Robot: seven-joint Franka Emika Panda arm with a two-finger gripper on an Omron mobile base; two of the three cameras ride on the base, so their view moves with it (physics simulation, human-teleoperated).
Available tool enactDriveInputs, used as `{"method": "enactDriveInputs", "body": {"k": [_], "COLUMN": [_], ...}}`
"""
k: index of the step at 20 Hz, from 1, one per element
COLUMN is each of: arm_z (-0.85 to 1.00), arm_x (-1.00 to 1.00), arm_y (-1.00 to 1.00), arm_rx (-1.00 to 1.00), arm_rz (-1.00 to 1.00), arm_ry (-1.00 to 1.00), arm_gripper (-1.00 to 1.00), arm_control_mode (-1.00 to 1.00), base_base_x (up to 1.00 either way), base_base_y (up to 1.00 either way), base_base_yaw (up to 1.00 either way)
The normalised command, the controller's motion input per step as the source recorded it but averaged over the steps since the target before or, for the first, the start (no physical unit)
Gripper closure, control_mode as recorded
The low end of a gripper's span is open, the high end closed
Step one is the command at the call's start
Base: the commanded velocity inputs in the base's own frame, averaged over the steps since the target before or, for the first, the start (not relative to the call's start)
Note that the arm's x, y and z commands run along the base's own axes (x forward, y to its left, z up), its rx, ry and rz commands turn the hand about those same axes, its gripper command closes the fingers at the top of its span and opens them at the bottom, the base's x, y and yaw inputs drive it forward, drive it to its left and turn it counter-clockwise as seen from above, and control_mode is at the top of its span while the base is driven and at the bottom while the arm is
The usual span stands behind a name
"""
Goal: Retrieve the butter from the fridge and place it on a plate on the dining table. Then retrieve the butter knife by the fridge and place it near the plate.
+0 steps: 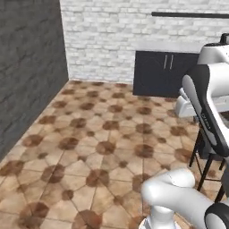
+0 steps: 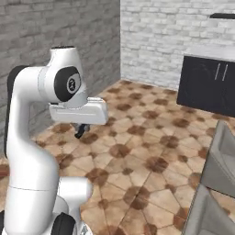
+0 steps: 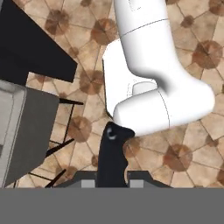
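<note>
While knife-gripping claw aloft, stool beside.

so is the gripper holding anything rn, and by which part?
Yes: the gripper is shut on the butter knife, clamped near one end of its black body. Which end, handle or blade, cannot be told. The rest sticks out past the fingertips.

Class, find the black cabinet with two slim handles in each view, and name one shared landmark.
Left base view: black cabinet upper right, against the brick wall.
Right base view: far right, upper half.
Hand view: black block upper left; cannot tell if it's the cabinet.
Shared landmark: brown tiled floor.
</note>
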Motion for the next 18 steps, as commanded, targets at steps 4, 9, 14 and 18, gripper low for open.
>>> {"method": "enactDriveInputs", "body": {"k": [4, 9, 14, 18], "arm_z": [0.0, 0.0, 0.0, 0.0], "arm_x": [0.0, 0.0, 0.0, 0.0], "arm_y": [0.0, 0.0, 0.0, 0.0], "arm_rx": [0.0, 0.0, 0.0, 0.0], "arm_rz": [0.0, 0.0, 0.0, 0.0], "arm_ry": [0.0, 0.0, 0.0, 0.0], "arm_gripper": [1.0, 1.0, 1.0, 1.0], "arm_control_mode": [1.0, 1.0, 1.0, 1.0], "base_base_x": [0.92, 0.81, 0.68, 0.52], "base_base_y": [0.13, 0.33, 0.41, 0.67], "base_base_yaw": [-0.56, -0.62, -0.7, -0.73]}}
